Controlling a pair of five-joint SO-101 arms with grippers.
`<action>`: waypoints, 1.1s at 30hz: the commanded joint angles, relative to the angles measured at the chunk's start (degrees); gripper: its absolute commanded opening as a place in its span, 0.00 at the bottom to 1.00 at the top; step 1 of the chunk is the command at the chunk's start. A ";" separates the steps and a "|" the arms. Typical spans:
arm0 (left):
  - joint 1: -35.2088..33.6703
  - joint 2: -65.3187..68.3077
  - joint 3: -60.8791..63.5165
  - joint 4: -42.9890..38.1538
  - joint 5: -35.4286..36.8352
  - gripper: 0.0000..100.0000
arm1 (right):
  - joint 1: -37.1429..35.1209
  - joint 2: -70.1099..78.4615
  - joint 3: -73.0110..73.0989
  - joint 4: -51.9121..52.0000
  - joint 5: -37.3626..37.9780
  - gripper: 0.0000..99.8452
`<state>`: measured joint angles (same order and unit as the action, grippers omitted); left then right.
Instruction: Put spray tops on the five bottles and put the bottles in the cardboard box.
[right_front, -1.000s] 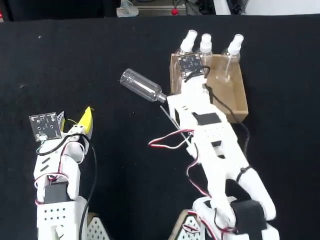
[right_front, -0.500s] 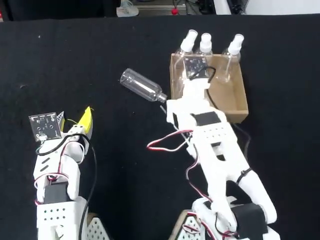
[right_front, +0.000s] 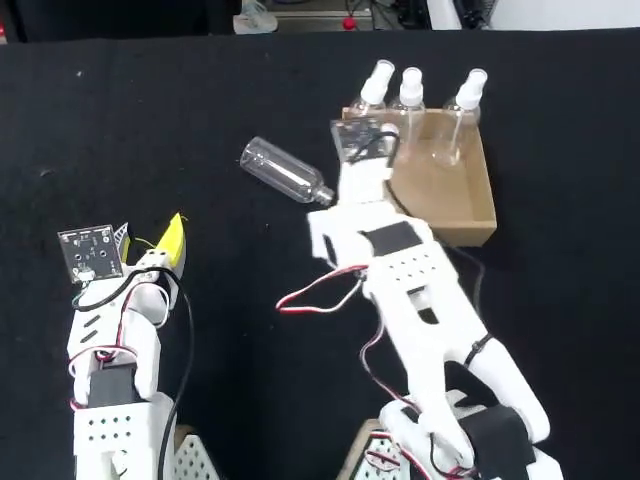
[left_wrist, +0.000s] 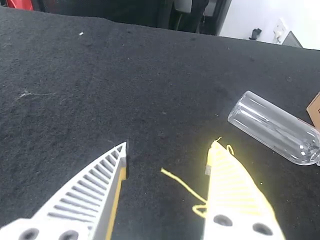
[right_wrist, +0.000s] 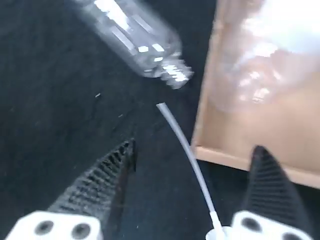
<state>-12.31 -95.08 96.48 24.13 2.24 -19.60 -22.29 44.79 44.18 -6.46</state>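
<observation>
An uncapped clear bottle lies on its side on the black table, neck toward the cardboard box. Three bottles with spray tops stand along the box's far side. My right arm stretches over the box's left edge. In the right wrist view my right gripper is open above the table, and a spray top's thin tube lies between its fingers, near the bottle's neck and the box wall. My left gripper is open and holds nothing, well short of the bottle.
The box floor in front of the standing bottles holds one more bottle with a spray top at the left, partly hidden by my right arm. The black table spreads wide to the left of the lying bottle. My left gripper sits low at the near left.
My right arm has swung left, from above the box to over its left edge beside the bottle's neck. The left arm and the bottle have not moved.
</observation>
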 joint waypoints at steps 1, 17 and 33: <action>0.40 -0.70 1.36 0.09 -0.26 0.25 | -3.96 -2.51 -3.38 1.67 5.01 0.26; 0.31 -0.44 1.36 0.09 -0.26 0.25 | -11.43 -1.98 -18.51 11.69 18.64 0.43; 0.31 -0.35 1.36 0.09 -0.26 0.25 | -10.55 19.38 -32.75 10.29 25.23 0.52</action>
<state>-12.31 -95.08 96.48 24.13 2.24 -30.07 -6.02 17.27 55.52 18.24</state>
